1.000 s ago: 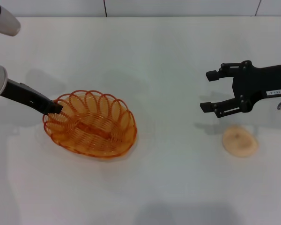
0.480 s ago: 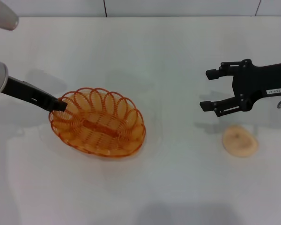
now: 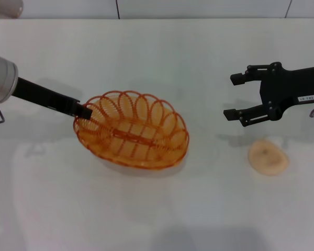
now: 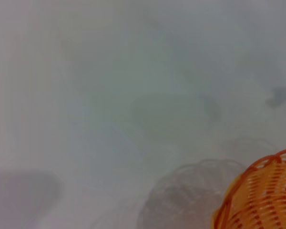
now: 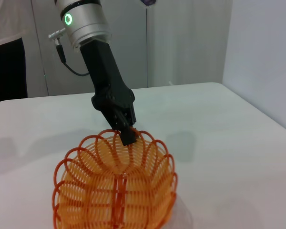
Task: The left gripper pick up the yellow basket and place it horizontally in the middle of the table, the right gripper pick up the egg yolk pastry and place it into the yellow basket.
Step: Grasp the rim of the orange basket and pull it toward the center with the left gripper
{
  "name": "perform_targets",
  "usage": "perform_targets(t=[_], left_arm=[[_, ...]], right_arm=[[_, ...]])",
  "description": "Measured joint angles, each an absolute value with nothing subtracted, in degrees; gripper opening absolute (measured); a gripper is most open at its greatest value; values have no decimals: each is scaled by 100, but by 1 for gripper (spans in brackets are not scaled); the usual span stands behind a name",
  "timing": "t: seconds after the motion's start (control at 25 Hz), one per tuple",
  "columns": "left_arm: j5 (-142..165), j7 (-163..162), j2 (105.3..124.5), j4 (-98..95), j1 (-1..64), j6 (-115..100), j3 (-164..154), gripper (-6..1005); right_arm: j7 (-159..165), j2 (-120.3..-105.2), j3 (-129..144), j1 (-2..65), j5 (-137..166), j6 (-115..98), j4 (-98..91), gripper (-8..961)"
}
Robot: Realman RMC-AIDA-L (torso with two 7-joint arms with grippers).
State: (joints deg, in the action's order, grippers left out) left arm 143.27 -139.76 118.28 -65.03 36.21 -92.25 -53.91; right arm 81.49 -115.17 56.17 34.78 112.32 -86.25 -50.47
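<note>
- Left gripper (image 3: 85,111): reaches in from the far left, fingers pinching the left end of the basket's rim. The pinch is at one end so the arm can carry the basket sideways while staying clear of its bowl. In the right wrist view the fingers (image 5: 126,134) clamp a rim loop from above.
- Yellow basket (image 3: 132,137): left of the table's centre, held by the rim. Its long axis runs left to right with a slight tilt, the right end nearer. A shadow beneath it in the left wrist view suggests it hangs just off the surface, though contact cannot be ruled out. Judged close to its goal spot and nearly horizontal; it is not yet let go. Only part of it shows in the left wrist view.
- Table (image 3: 162,63): plain white top carrying everything listed.
- Right gripper (image 3: 234,98): on the right, fingers spread wide and holding nothing, hovering just beyond the pastry on its far side. Judged to be waiting there with the claw ready, since the pastry has nowhere to go until the basket is set down.
- Egg yolk pastry (image 3: 268,157): lies on the table at the right, well apart from the basket and untouched.
</note>
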Motion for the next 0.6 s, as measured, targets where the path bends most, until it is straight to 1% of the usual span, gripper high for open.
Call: perform_targets(t=[0.16, 0.4, 0.6], left_arm=[[14239, -14394, 11811, -6442, 3648, -9214, -5396, 76], [14079, -15082, 11873, -6400, 3702, -9178, -5413, 75], [13594, -15468, 11893, -5935, 3683, -9004, -5422, 74]], right_arm=[[8135, -11509, 5632, 3490, 11239, -8610, -5053, 872], [8115, -11500, 5641, 3467, 11254, -8564, -5110, 872], [8050, -11501, 5643, 3445, 11273, -8566, -5118, 872]])
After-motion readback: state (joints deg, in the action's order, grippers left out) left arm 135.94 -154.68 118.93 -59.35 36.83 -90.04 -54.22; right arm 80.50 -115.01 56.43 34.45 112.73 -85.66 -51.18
